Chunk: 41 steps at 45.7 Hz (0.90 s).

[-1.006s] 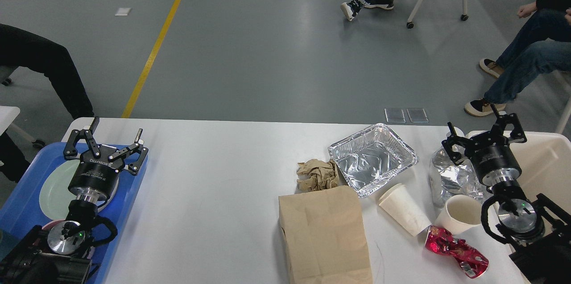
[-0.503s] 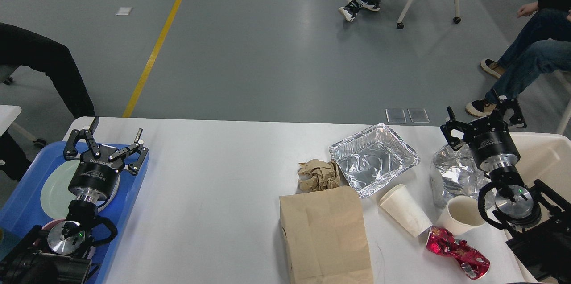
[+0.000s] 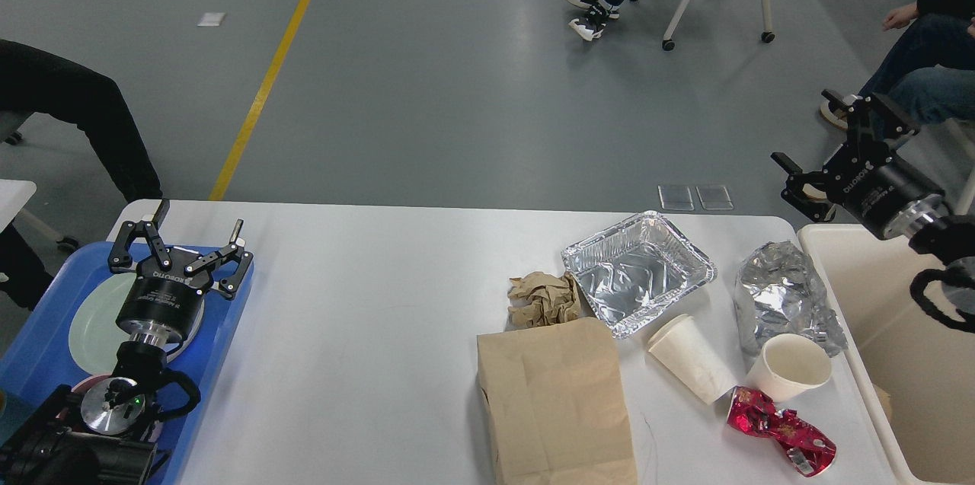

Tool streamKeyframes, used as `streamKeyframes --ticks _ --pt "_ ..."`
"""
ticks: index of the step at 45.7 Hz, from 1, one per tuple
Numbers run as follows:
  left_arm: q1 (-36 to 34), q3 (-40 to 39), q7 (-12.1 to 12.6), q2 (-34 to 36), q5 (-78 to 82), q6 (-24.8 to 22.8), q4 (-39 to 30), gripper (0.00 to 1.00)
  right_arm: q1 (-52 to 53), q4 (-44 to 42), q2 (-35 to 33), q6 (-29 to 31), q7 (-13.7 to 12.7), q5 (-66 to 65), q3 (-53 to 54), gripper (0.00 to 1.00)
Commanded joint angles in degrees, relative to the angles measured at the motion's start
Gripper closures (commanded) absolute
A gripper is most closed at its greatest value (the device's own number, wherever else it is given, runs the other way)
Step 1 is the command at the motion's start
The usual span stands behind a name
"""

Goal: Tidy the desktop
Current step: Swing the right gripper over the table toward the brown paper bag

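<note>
The white worktop (image 3: 366, 317) fills the lower part of the head view, and both tools stand at its outer ends with nothing between their fingers.

The left tool (image 3: 183, 241) hangs over the blue tray (image 3: 38, 363) at the worktop's left end, its two fingers spread wide. Directly under it lies a pale green plate (image 3: 91, 325) in the tray. All the litter is well off to this tool's right.

The right tool (image 3: 826, 146) is raised beyond the far right corner of the worktop, above the far end of the beige bin (image 3: 861, 302) that stands just beside the worktop's right edge. Its fingers are also spread wide. Below it and a little to its left lies a crumpled sheet of foil (image 3: 777, 302), with an upright paper cup (image 3: 788, 374) touching the foil's near edge. Nearer still is a crushed red wrapper (image 3: 777, 428).

Further to the left of the right tool sits an open foil tray (image 3: 638, 270). A second paper cup (image 3: 689, 359) lies on its side between the foil tray and the upright cup. A ball of crumpled brown paper (image 3: 542, 298) rests against the foil tray's left side, and a flat brown paper bag (image 3: 556, 401) lies just in front of it, reaching to the near edge of the view.
</note>
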Motion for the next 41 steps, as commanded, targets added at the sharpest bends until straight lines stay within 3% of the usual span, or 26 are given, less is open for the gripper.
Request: streamKeyframes --ticks 1,7,13,20,29,33,41 --pt "0.0 0.0 0.0 0.0 0.0 0.0 0.0 0.04 13.1 -0.2 -4.2 0.4 -0.2 0.0 -20.0 0.0" --pt "0.0 0.0 0.1 0.0 0.0 0.0 0.0 0.04 26.7 0.0 -4.7 1.0 -0.3 0.1 -42.1 0.0" --pt "0.0 0.0 0.0 0.0 0.0 0.0 0.0 0.04 39.5 0.5 -0.7 3.3 -0.5 -0.1 -60.6 0.0" --pt "0.0 0.0 0.0 0.0 0.0 0.0 0.0 0.04 51.9 0.7 9.3 8.5 -0.5 0.0 -82.4 0.0" --pt "0.0 0.0 0.0 0.0 0.0 0.1 0.0 0.04 66.6 5.9 27.4 23.3 -2.3 -0.3 -104.0 0.0" --pt "0.0 0.0 0.0 0.0 0.0 0.0 0.0 0.04 74.5 14.4 30.1 24.5 -5.9 -0.3 -105.7 0.0" --pt "0.0 0.0 0.0 0.0 0.0 0.1 0.0 0.04 87.3 31.8 31.2 23.5 -21.1 0.0 -102.1 0.0"
